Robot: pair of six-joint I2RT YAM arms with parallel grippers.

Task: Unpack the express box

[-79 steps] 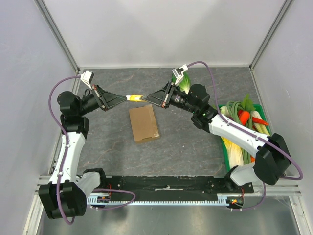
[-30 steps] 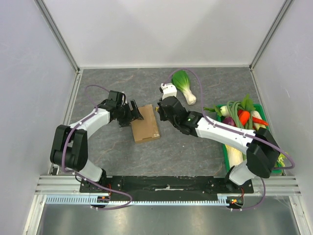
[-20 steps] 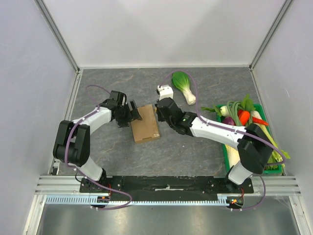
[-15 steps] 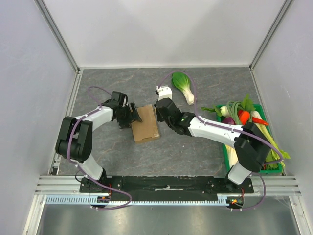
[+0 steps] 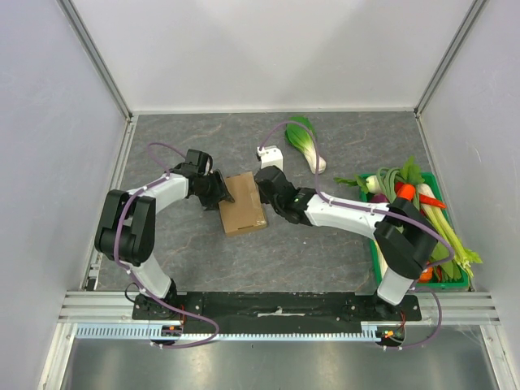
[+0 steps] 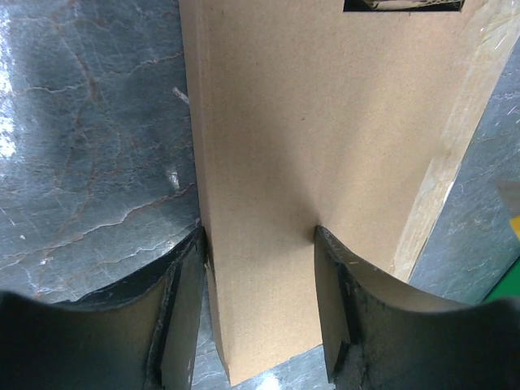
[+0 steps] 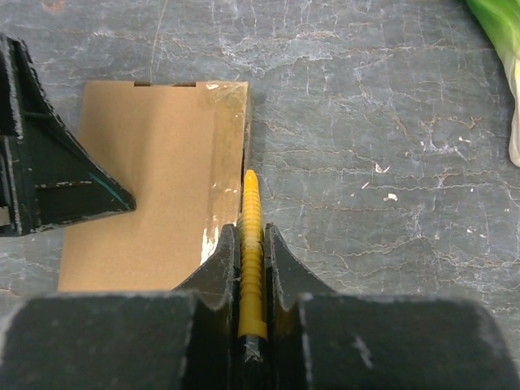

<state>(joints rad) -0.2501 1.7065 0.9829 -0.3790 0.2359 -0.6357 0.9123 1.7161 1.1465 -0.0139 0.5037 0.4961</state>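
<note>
Table (image 5: 325, 244): grey veined slab filling the middle of the top view and carrying everything below.
Green crate (image 5: 447, 286): sitting at the right edge of the top view, brimming with vegetables and playing no part in this step.
Express box (image 5: 242, 205): lying flat and closed at the centre of the top view, between the two grippers.
Bok choy (image 5: 305, 146): lying in the upper centre, apart from the box.
Left gripper (image 6: 260, 244): reaching in at the box's upper left corner. Its jaws are standing part-spread, one finger against the long edge and the other overlapping the cardboard. Whether they are clamping it cannot be told.
Right gripper (image 7: 249, 234): working at the box's right edge, jaws pinching the yellow ridged tool.
Yellow ridged tool (image 7: 251, 199): projecting forward from the jaws, its tip lying just at the box's right edge. Contact cannot be told.
Tape strip (image 6: 439, 187): running pale along that right edge.
Step in hand: judging by the layout, the left arm is steadying the box while the right is bringing what is probably a cutter to the sealed seam.
Next move: calling for a firm hold on the left and a shallow, straight draw of the tip along the tape.
</note>
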